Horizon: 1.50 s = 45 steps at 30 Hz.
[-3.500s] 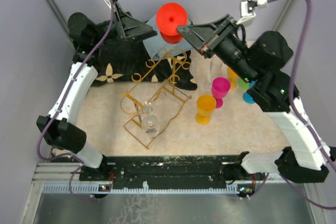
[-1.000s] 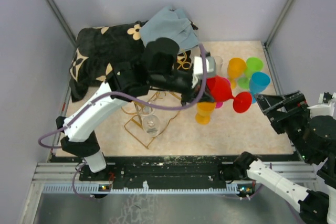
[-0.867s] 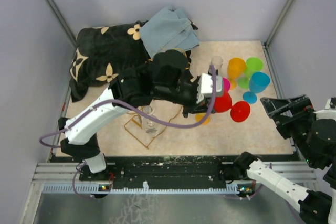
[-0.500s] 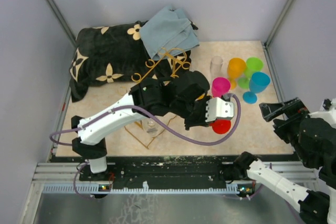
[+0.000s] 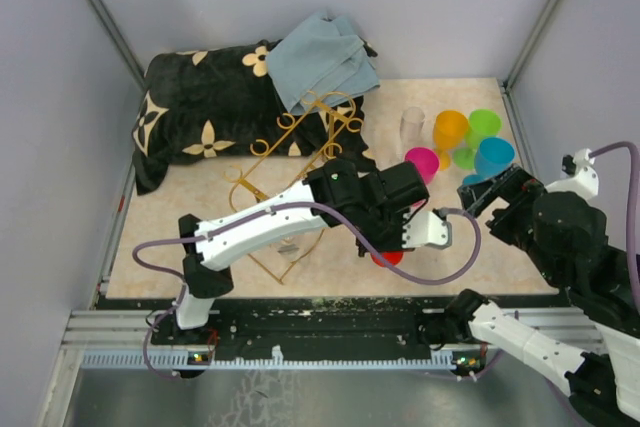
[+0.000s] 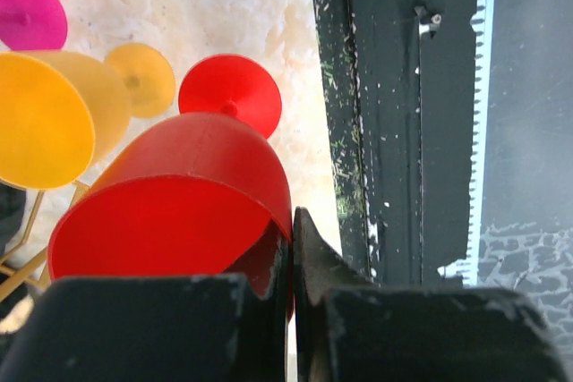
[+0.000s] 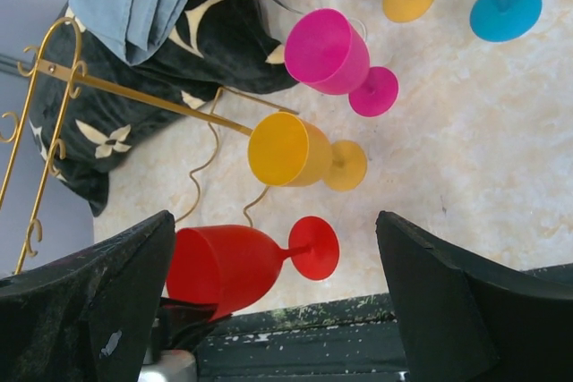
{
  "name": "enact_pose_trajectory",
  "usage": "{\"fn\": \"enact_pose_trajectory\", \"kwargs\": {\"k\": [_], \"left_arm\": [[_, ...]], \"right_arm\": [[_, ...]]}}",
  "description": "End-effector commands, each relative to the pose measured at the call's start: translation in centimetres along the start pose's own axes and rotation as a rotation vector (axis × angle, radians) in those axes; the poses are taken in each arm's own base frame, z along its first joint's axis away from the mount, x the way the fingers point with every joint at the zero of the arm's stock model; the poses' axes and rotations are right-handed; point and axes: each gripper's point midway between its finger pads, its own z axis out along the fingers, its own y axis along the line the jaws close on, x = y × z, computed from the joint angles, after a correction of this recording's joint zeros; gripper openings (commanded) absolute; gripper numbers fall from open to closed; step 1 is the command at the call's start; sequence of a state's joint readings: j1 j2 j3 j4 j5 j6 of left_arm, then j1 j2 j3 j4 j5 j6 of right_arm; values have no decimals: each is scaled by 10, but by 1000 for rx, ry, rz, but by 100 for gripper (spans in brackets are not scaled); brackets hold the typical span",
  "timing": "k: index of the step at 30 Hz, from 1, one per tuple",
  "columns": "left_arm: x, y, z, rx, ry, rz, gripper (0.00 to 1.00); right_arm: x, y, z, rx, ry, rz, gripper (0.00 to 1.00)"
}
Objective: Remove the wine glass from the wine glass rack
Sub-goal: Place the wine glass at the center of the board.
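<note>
A red wine glass (image 6: pixel 179 194) hangs tilted in my left gripper (image 6: pixel 292 221), which is shut on its rim. Its foot (image 6: pixel 230 105) is low over the table near the front edge; I cannot tell whether it touches. From above, only a bit of the red glass (image 5: pixel 388 256) shows under the left gripper (image 5: pixel 400 237). The gold wire wine glass rack (image 5: pixel 290 152) stands left of centre, partly behind the left arm. My right gripper (image 5: pixel 492 202) is open and empty on the right, looking down at the red glass (image 7: pixel 233 266).
Yellow (image 7: pixel 291 149), magenta (image 5: pixel 420 162), orange (image 5: pixel 450 129), green (image 5: pixel 485 125) and blue (image 5: pixel 493 157) glasses and a clear tumbler (image 5: pixel 411 125) stand at the right. A black flowered cloth (image 5: pixel 200 107) and a blue-grey cloth (image 5: pixel 320 57) lie behind the rack. A black rail (image 5: pixel 320 322) edges the front.
The left arm has carried the red glass from mid-table down toward the front edge. The right arm has swung down and right toward the coloured glasses, its jaws a little wider.
</note>
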<state>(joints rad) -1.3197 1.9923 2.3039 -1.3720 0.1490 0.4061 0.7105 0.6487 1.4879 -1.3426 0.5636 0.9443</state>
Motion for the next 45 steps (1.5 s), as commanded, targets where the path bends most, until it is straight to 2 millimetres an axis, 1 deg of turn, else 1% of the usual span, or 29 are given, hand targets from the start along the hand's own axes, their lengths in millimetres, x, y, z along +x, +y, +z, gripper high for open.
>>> {"fn": "enact_pose_trajectory", "kwargs": {"k": [1,3,7,13,16,18,27,32,40,41,42,45], "left_arm": [[16,-2,11,15,80,27,0],[22,-2,17,20,105,20,0],[31,5,29,-7,150,21,0],[33,7,42,-6,166,11,0],[28,12,50,-23,151,1,0],[27,11,56,-16,152,-6,0],[35,11,80,-3,183,-27,0],[41,13,89,-17,197,-30,0],[38,15,93,-26,183,-42,0],[38,15,92,-28,183,-45,3],[36,15,92,-28,181,-47,7],[34,15,89,-30,172,-47,25]], "right_arm": [[-7,15,-1,-73,-23,16,94],[-7,14,-4,-80,-26,24,94],[-10,12,-8,-93,-39,44,94],[-11,10,-11,-96,-45,50,95],[-12,11,-11,-104,-47,53,95],[-12,12,-11,-106,-48,54,95],[-16,12,-14,-108,-59,57,95],[-18,9,-17,-109,-67,60,95],[-19,7,-19,-108,-72,61,96],[-19,7,-19,-108,-73,63,96],[-19,7,-19,-107,-73,62,96],[-18,7,-18,-107,-72,61,96]]}}
